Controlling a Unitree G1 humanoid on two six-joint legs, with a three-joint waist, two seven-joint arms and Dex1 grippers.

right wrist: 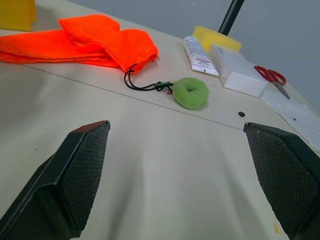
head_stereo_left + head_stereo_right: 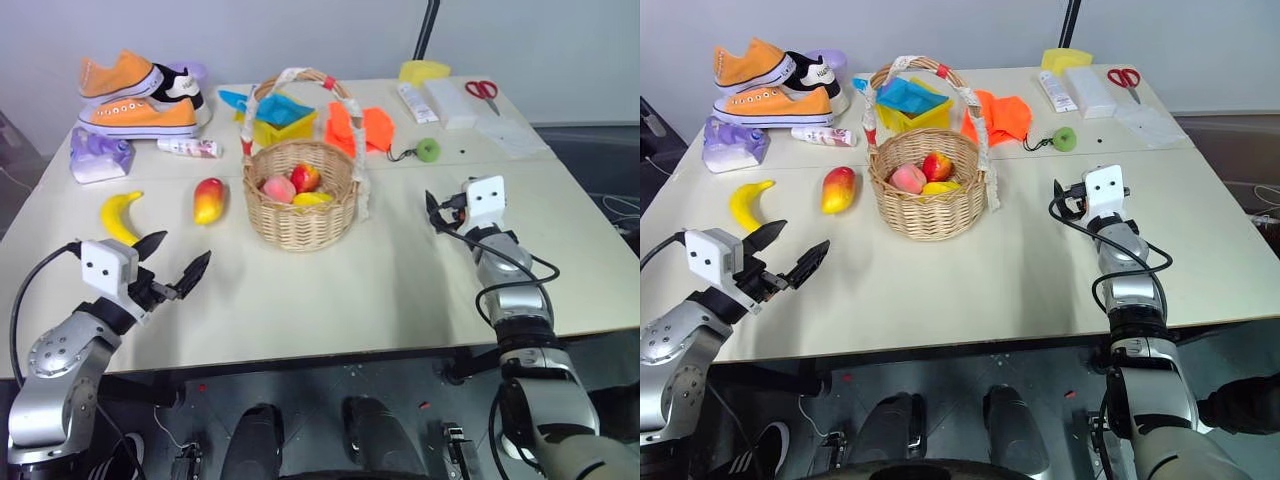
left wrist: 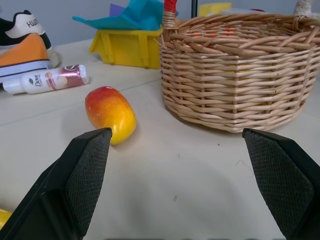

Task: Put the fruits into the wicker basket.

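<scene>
L gripper [image 2: 170,258] low over near-left table [image 2: 330,300] edge, fingers spread wide, empty, pointing fwd and slightly right toward mango [image 2: 208,200]. R gripper [image 1: 185,175] out further over right side of table, roughly level, fingers spread wide, empty, aimed at green ball [image 1: 190,93] on black cord. Banana [image 2: 120,215] on table, left, just beyond L gripper; mango right of it, both outside wicker basket [image 2: 300,215]. Basket centre table, upright, few fruits already inside. Orange cloth [image 1: 85,42] far side.
</scene>
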